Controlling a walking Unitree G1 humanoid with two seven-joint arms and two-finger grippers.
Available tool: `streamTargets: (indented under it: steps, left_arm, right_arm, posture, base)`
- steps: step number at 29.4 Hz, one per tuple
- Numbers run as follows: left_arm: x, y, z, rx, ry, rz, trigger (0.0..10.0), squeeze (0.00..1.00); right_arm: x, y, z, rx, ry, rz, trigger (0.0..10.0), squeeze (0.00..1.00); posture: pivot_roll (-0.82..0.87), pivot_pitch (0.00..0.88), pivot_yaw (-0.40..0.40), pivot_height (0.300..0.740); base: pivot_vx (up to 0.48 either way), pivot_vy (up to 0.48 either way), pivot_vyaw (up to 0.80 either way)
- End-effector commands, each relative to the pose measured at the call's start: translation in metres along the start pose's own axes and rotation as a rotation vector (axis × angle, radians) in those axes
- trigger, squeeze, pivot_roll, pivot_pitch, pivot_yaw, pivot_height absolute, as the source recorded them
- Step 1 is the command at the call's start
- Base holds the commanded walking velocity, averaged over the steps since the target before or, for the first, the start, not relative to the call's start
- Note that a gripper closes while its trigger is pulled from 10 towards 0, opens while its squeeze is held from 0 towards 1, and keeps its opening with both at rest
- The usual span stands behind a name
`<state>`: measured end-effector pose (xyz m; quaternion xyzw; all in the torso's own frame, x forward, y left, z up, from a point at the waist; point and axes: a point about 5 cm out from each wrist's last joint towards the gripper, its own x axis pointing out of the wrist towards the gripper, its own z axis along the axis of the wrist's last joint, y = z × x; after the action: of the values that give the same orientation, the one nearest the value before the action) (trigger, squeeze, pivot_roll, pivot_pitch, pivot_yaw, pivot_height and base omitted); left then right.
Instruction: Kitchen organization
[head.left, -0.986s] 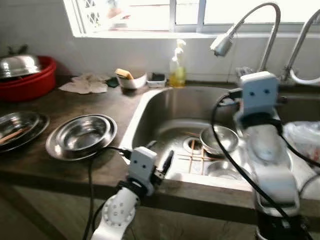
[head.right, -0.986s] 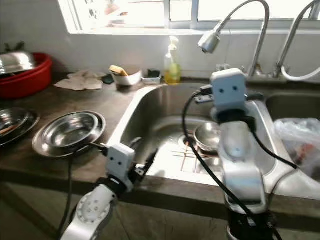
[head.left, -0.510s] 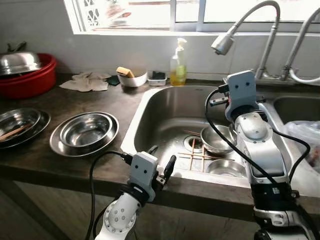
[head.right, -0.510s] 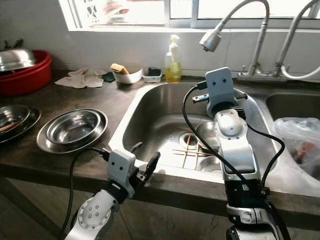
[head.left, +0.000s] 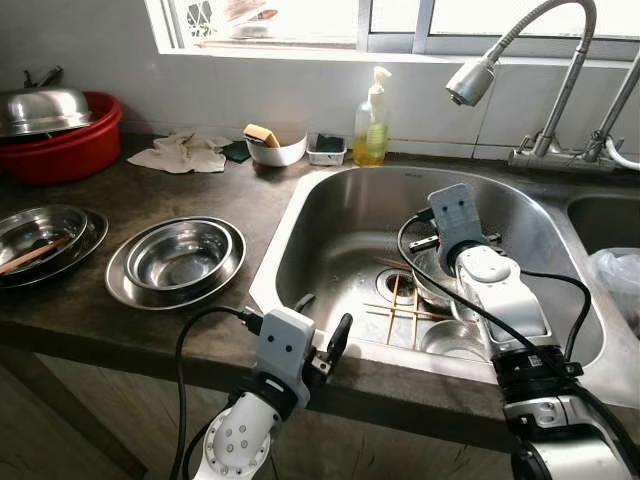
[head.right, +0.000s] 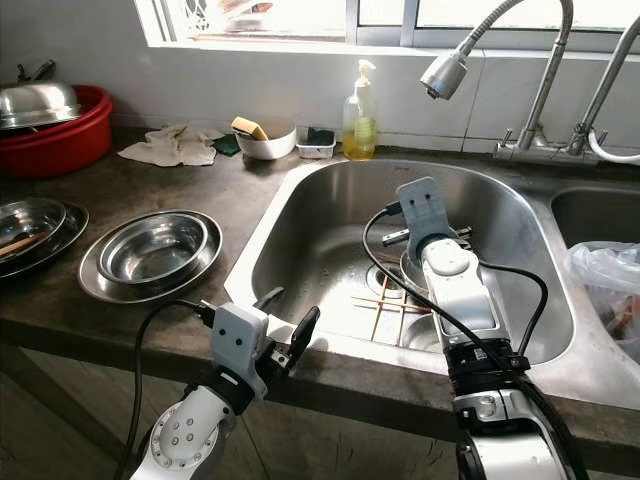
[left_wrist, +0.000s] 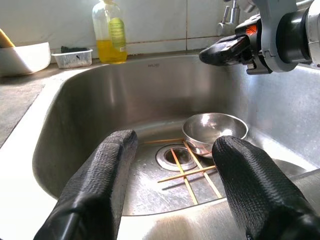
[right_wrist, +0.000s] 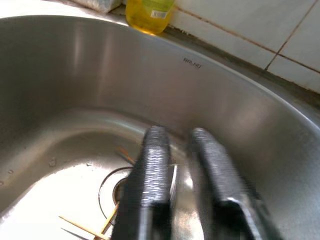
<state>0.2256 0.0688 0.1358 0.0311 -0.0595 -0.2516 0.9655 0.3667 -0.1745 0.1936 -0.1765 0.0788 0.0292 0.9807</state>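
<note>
Tabletop (head.left: 110, 330) of dark stone runs along a white-tiled wall beneath a bright window, and a stainless sink (head.left: 330, 215) is set into it at centre. In the left eye view, a red basin (head.left: 65, 150) with a steel lid stands at the far left; nearer lie a steel plate with chopsticks (head.left: 40, 235) and a steel bowl stacked on a plate (head.left: 180, 258). A crumpled cloth (head.left: 185, 152), a white dish with a sponge (head.left: 275, 148), a small tray (head.left: 327, 150) and a soap bottle (head.left: 372, 130) line the far edge. A curved faucet (head.left: 520, 50) hangs over the basin. Inside the sink, a small steel bowl (head.left: 432, 285) sits by the drain with loose chopsticks (head.left: 400, 312) lying across the floor of the basin. The right arm reaches down into the sink above that bowl. The left end effector (head.left: 322, 330) is held at the near rim of the sink, fingers apart.

Left wrist view: the two fingers (left_wrist: 100, 180) are spread wide, framing the small steel bowl (left_wrist: 215, 131) and chopsticks (left_wrist: 190, 172) over the drain; the right arm is above the bowl.

Right wrist view: the right end effector (right_wrist: 182, 187) is blurred, its fingers nearly together with a narrow gap and nothing between them, above the sink drain (right_wrist: 117, 187).
</note>
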Motion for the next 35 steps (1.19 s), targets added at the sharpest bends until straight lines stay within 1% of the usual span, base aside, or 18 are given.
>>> streamTargets:
  steps: [1, 5, 8, 9, 10, 13, 14, 15, 17, 20, 21, 23, 27, 30, 32, 35]
  left_arm:
    - [-0.002, 0.001, 0.0, 0.012, 0.015, 0.003, 10.0, 0.0]
    - [-0.001, 0.002, 0.0, 0.012, 0.015, 0.003, 10.0, 0.0]
    - [0.0, 0.002, 0.001, 0.011, 0.014, 0.004, 10.0, 0.0]
    - [0.0, 0.002, 0.001, 0.011, 0.013, 0.004, 10.0, 0.0]
    - [0.0, 0.002, 0.001, 0.012, 0.014, 0.004, 10.0, 0.0]
    - [0.0, 0.002, 0.001, 0.011, 0.013, 0.006, 10.0, 0.0]
    - [0.0, 0.003, 0.001, 0.011, 0.013, 0.006, 10.0, 0.0]
    - [0.001, 0.003, 0.001, 0.01, 0.011, 0.008, 10.0, 0.0]
    - [0.001, 0.003, 0.002, 0.012, 0.01, 0.007, 10.0, 0.0]
    - [0.002, 0.004, 0.003, 0.011, 0.005, 0.007, 10.0, 0.0]
    - [0.002, 0.004, 0.003, 0.011, 0.005, 0.007, 10.0, 0.0]
    - [0.004, 0.003, 0.004, 0.011, 0.002, 0.004, 10.0, 0.0]
    - [0.005, 0.003, 0.004, 0.006, -0.002, 0.003, 10.0, 0.0]
    - [0.006, 0.004, 0.003, 0.004, 0.0, 0.004, 10.0, 0.0]
    - [0.006, 0.005, 0.003, 0.006, 0.002, 0.002, 10.0, 0.0]
    - [0.006, 0.005, 0.003, 0.006, 0.003, 0.001, 10.0, 0.0]
  right_arm:
    - [0.0, 0.001, 0.0, 0.004, 0.004, 0.01, 10.0, 1.0]
    - [-0.002, 0.0, 0.006, 0.031, -0.034, -0.008, 10.0, 1.0]
    - [-0.009, -0.001, 0.017, 0.064, -0.117, -0.025, 10.0, 1.0]
    - [-0.012, 0.0, 0.022, 0.072, -0.159, -0.025, 10.0, 0.67]
    - [-0.016, 0.0, 0.027, 0.078, -0.198, -0.039, 10.0, 0.0]
    - [-0.033, 0.001, 0.041, 0.118, -0.328, -0.054, 10.0, 0.0]
    - [-0.036, 0.001, 0.044, 0.122, -0.355, -0.055, 10.0, 0.0]
    - [-0.048, 0.003, 0.046, 0.165, -0.401, -0.054, 10.0, 0.0]
    - [-0.06, 0.007, 0.045, 0.177, -0.432, -0.051, 10.0, 0.0]
    - [-0.077, 0.016, 0.036, 0.206, -0.45, -0.027, 10.0, 0.0]
    - [-0.077, 0.016, 0.036, 0.206, -0.45, -0.027, 10.0, 0.0]
    - [-0.091, 0.024, 0.024, 0.223, -0.452, -0.007, 10.0, 0.0]
    - [-0.101, 0.029, 0.01, 0.227, -0.431, -0.008, 10.0, 0.0]
    - [-0.103, 0.031, 0.005, 0.241, -0.409, -0.021, 10.0, 0.0]
    - [-0.104, 0.032, 0.004, 0.261, -0.405, -0.032, 10.0, 0.0]
    - [-0.104, 0.033, 0.004, 0.264, -0.403, -0.033, 10.0, 0.0]
  posture:
    - [-0.02, 0.074, -0.008, 0.74]
    - [-0.02, 0.077, -0.004, 0.74]
    - [-0.02, 0.074, -0.003, 0.74]
    - [-0.02, 0.073, -0.003, 0.74]
    - [-0.02, 0.073, -0.002, 0.74]
    - [-0.02, 0.07, 0.001, 0.74]
    - [-0.02, 0.07, 0.001, 0.74]
    - [-0.03, 0.067, 0.001, 0.74]
    - [-0.03, 0.066, 0.003, 0.74]
    - [-0.03, 0.06, 0.008, 0.74]
    - [-0.03, 0.06, 0.008, 0.74]
    - [-0.04, 0.052, 0.01, 0.74]
    - [-0.04, 0.04, 0.015, 0.74]
    - [-0.04, 0.027, 0.016, 0.74]
    - [-0.04, 0.026, 0.017, 0.74]
    - [-0.04, 0.018, 0.018, 0.74]
  base:
    - [0.0, 0.0, 0.0]
    - [0.0, 0.0, 0.0]
    - [0.0, 0.0, 0.0]
    - [0.0, 0.0, 0.0]
    - [0.0, 0.0, 0.0]
    - [0.0, 0.0, 0.0]
    - [0.0, 0.0, 0.0]
    - [0.0, 0.0, 0.0]
    - [0.0, 0.0, 0.0]
    - [0.0, 0.0, 0.0]
    - [0.0, 0.0, 0.0]
    - [0.0, 0.0, 0.0]
    - [0.0, 0.0, 0.0]
    - [0.0, 0.0, 0.8]
    - [0.0, 0.471, 0.8]
    - [0.0, 0.472, 0.8]
